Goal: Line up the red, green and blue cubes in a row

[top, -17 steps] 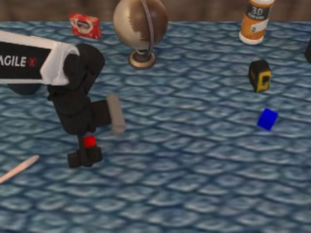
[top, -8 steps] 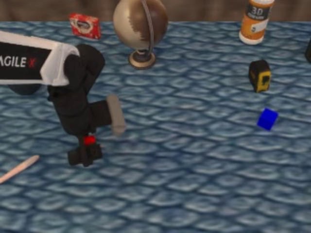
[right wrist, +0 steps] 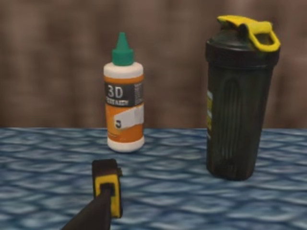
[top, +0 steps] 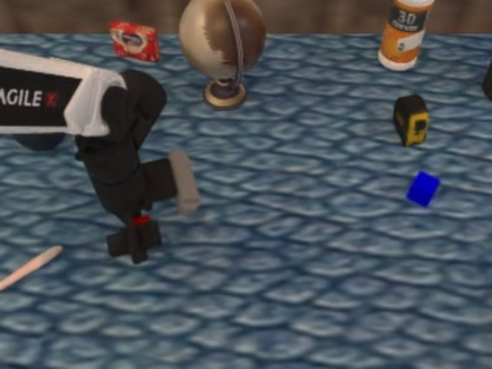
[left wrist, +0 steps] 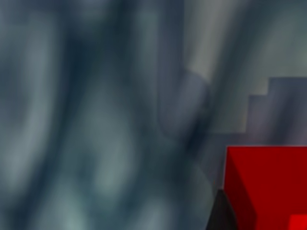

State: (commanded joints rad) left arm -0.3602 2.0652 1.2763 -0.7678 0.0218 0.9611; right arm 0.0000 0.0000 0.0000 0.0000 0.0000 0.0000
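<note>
No row has been formed yet: the small bright red cube [top: 141, 221] is gripped between the fingers of the left gripper [top: 136, 238] at the table's left, the deep blue cube [top: 423, 188] is left lying well apart at the right, and no green cube is seen. The left arm is bent steeply downward, low over the blue patterned tabletop [top: 307, 269]. The right gripper is only partly seen.
</note>
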